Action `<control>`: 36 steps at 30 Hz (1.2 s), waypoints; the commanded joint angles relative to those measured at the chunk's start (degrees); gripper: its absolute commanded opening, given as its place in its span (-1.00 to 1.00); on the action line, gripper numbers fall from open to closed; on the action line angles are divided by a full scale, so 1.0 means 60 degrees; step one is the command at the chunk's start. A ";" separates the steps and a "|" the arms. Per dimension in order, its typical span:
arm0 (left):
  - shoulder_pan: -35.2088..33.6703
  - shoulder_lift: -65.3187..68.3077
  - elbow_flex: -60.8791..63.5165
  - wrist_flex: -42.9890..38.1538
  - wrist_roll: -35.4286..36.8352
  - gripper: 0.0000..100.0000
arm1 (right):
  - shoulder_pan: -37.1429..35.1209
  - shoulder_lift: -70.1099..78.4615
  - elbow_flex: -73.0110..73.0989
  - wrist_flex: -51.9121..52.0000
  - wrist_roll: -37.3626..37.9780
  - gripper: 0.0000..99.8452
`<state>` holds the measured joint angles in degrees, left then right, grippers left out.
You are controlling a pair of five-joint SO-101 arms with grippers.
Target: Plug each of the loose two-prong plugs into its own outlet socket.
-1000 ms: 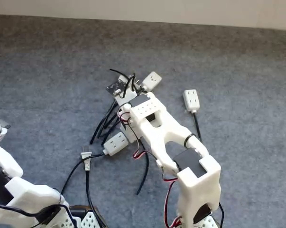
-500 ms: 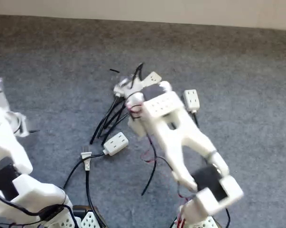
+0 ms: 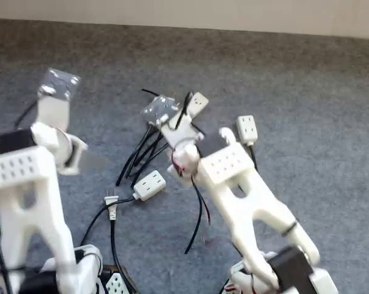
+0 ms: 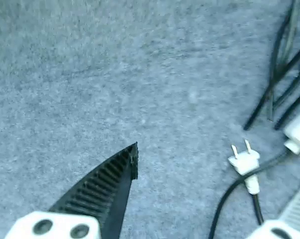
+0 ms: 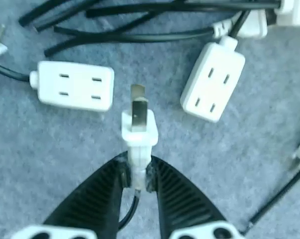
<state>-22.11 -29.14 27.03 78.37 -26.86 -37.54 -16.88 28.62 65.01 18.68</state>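
Once close, plug [image 5: 138, 127] in right hand [image 5: 137, 172].

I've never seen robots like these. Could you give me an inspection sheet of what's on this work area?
Surface: grey carpet, flat.
Job's things: at least four white sockets; loose plug lying on the carpet; held plug, prongs pointing outward.
Clutter: nothing seen.
Tools: right tool shut on the held plug; left tool open, empty, above the carpet.
Cables: black cords tangled between the sockets.
Surroundings: pale wall beyond the carpet.
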 commanded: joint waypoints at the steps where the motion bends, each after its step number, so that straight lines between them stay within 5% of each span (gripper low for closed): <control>1: 0.1048 -0.2278 0.1619 -0.0791 -0.0073 -0.01 | -0.0769 -0.1722 0.1531 -0.1414 -0.0088 -0.99; 7: 0.2396 -0.4344 0.3582 -0.1949 0.0542 0.03 | -0.2205 -0.3070 0.2894 -0.2264 -0.0791 -0.99; 22: 0.3172 -0.6278 0.5707 -0.3429 0.2051 0.03 | -0.2308 -0.3114 0.3436 -0.2821 -0.1216 -0.99; 27: 0.3114 -0.6278 0.7158 -0.5421 0.2637 0.03 | -0.2322 -0.3201 0.3158 -0.2352 -0.1216 -0.99; 36: 0.3172 -0.6264 0.7377 -0.5451 0.2535 -0.02 | -0.2103 -0.3128 0.0916 -0.0432 -0.1158 -0.99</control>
<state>-3.65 -66.15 71.16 46.73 -11.74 -50.81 -33.41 42.77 58.51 12.00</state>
